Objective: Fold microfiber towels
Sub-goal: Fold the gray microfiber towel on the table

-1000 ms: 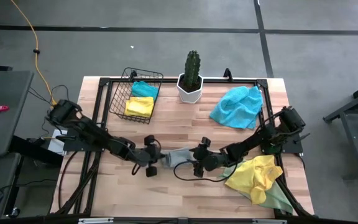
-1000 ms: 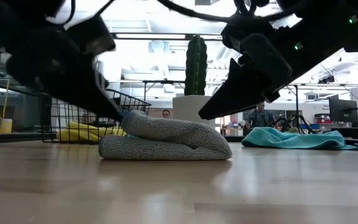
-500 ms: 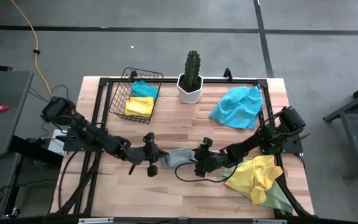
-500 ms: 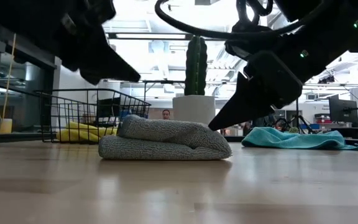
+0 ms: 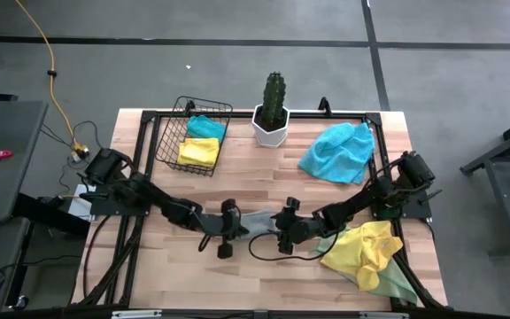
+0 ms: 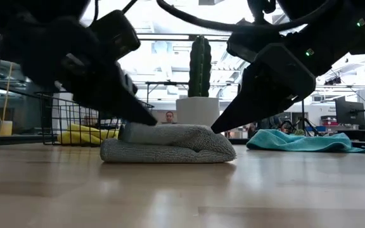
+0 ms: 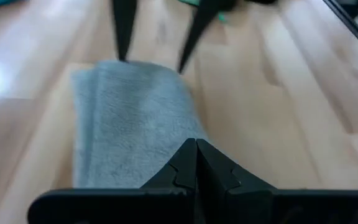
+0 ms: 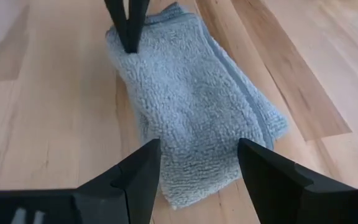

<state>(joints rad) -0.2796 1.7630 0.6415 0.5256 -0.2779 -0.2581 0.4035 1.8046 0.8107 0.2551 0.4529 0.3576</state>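
1. On the left side of the bench (image 5: pixel 264 266), my left pincer (image 5: pixel 229 232) reaches in with its two fingers pressed tight together, holding nothing. Its tip sits at the left end of the grey towel (image 5: pixel 257 221); in the low view it seems to rest on the upper layer, though I cannot tell for sure that it touches.
2. At the middle front of the bench lies that grey towel, already doubled into a thick pad with one layer rolled over the other. I judge the fold on this one is made and the step in hand is pressing or tidying it.
3. Just right of the towel, my right pincer (image 5: pixel 283 232) points at its other end with fingers spread wide, empty, one finger to either side of the towel's near corner in my right wrist view.
4. Next, I think, comes either closing the right pincer on the folded pad to carry it, or squaring its edges first; the loose upper layer could slip open if lifted by one end only.
5. Farther off wait the basket (image 5: pixel 193 137) with a yellow towel (image 5: pixel 198 151) and a blue towel (image 5: pixel 206 126) inside, a crumpled turquoise towel (image 5: pixel 336 152) at the back right, and a yellow heap (image 5: pixel 364 248) over a pale green towel (image 5: pixel 398 283) at the front right.
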